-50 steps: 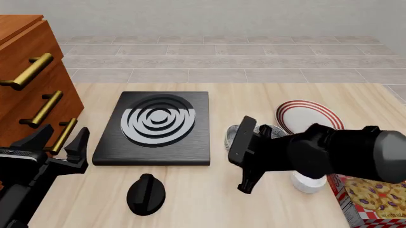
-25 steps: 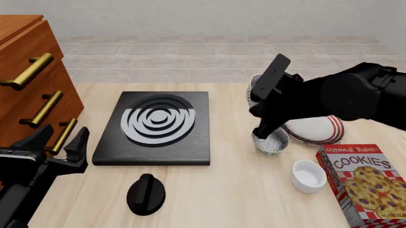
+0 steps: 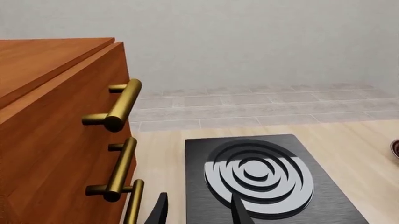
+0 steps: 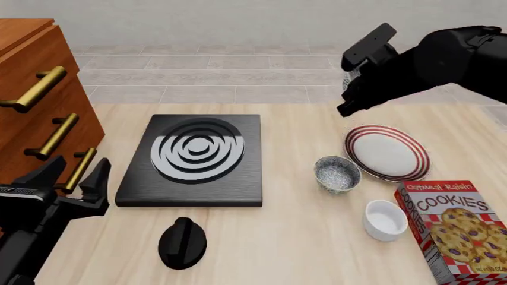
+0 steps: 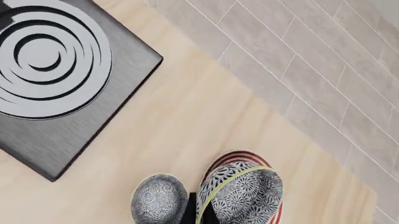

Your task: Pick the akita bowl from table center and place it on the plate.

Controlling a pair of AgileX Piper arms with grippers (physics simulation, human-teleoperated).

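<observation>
Two patterned bowls are present. One, the akita bowl [image 5: 240, 196], is clenched in the right gripper [image 5: 198, 212]; the right wrist view shows it tilted on its side, bluish-grey patterned outside facing the camera, a yellow-green band across it, a dark finger [image 5: 190, 210] against its rim. It is held in the air over the plate [image 4: 388, 152], whose red stripes show just behind it in that view. In the front view the right arm [image 4: 428, 59] sits high at 1 o'clock of the table [image 4: 301, 237], and the held bowl is mostly hidden behind the gripper there.

The second bowl [image 4: 336, 174] stands upright on the table, speckled inside showing, just beside the plate at its 8 o'clock; I cannot tell whether they touch. The plate lies flat at roughly 3 o'clock from table centre, and nothing rests on it.

A small white cup-like bowl [image 4: 385, 219] stands at 5 o'clock of the plate, close beside a cookie box [image 4: 458, 231] at the lower right corner. A black burner plate [image 4: 195, 159] with silver rings lies left of centre, and a black knob [image 4: 182, 242] lies at its 6 o'clock.

The left gripper [image 4: 75, 178] hovers low at 8 o'clock, fingers spread and released, holding nothing, next to a wooden drawer cabinet [image 4: 35, 101] with brass handles [image 3: 118, 105].
</observation>
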